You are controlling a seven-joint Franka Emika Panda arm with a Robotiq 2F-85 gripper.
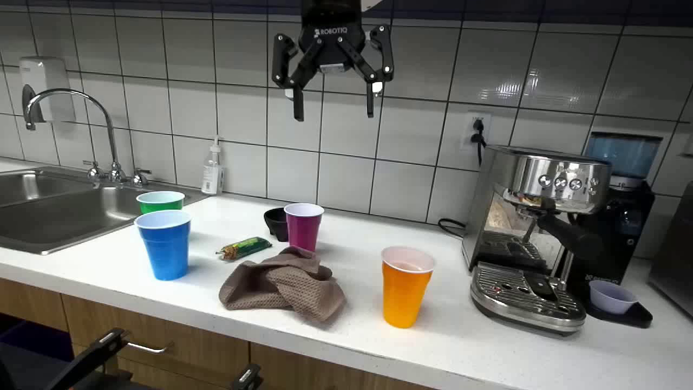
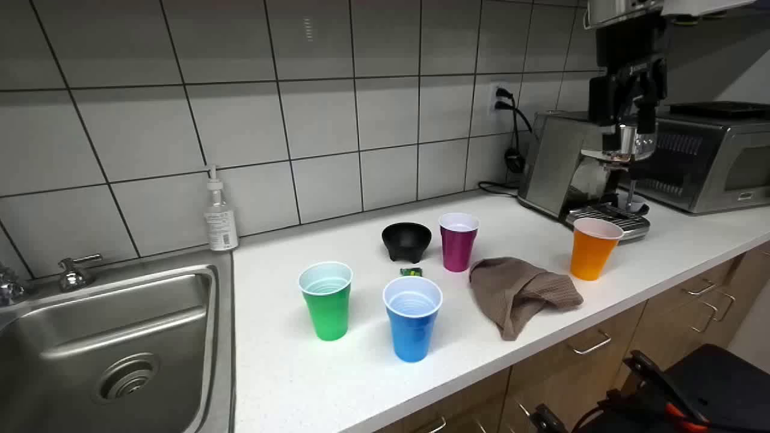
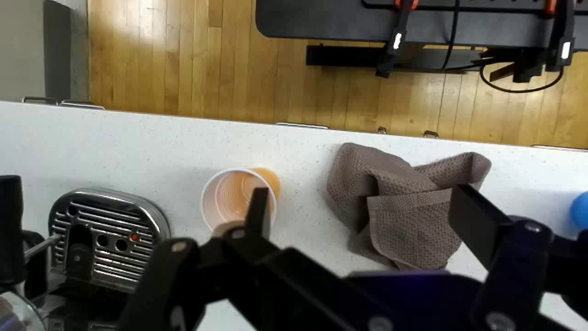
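Note:
High above the white counter, my gripper (image 1: 334, 116) hangs with its fingers spread wide and nothing between them. In the wrist view, a crumpled brown cloth (image 3: 409, 220) lies below the gap, and the orange cup (image 3: 225, 202) is partly covered by one finger (image 3: 258, 211). Both exterior views show the orange cup standing upright to one side of the cloth. A purple cup (image 2: 458, 243) stands behind the cloth, near a small black bowl (image 2: 406, 242). A blue cup (image 1: 164, 252), a green cup (image 2: 326, 307) and a green wrapped bar (image 1: 246, 248) are nearer the sink.
A steel espresso machine (image 1: 536, 216) stands on the counter beyond the orange cup, with a grinder (image 1: 617, 216) beside it. At the opposite end are a sink (image 2: 120, 337) and a soap bottle (image 2: 220, 216). The tiled wall (image 1: 243, 114) runs behind the counter.

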